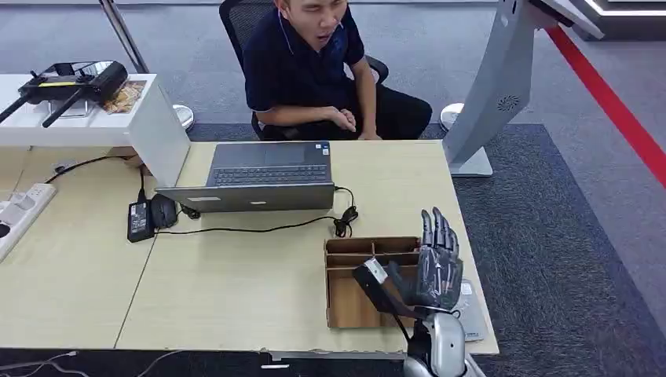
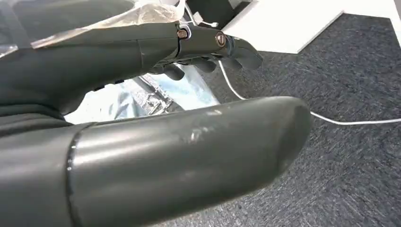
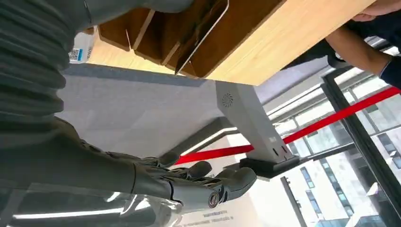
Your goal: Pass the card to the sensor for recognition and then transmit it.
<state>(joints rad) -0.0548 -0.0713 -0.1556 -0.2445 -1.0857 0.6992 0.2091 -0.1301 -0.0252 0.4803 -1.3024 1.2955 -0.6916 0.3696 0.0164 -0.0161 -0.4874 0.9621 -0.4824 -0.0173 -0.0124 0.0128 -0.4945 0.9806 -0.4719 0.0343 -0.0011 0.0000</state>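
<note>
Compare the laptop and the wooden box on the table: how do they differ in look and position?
The laptop is grey with a dark keyboard, while the wooden box is brown and split into compartments. The laptop lies at the far side of the table, near the seated person; the wooden box sits at the near edge, by the right hand. Both rest on the table.

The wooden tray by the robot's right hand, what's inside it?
The wooden tray has thin dividers; its visible compartments look empty. The right hand hovers open over its right side, covering that part, so no card can be confirmed there.
</note>
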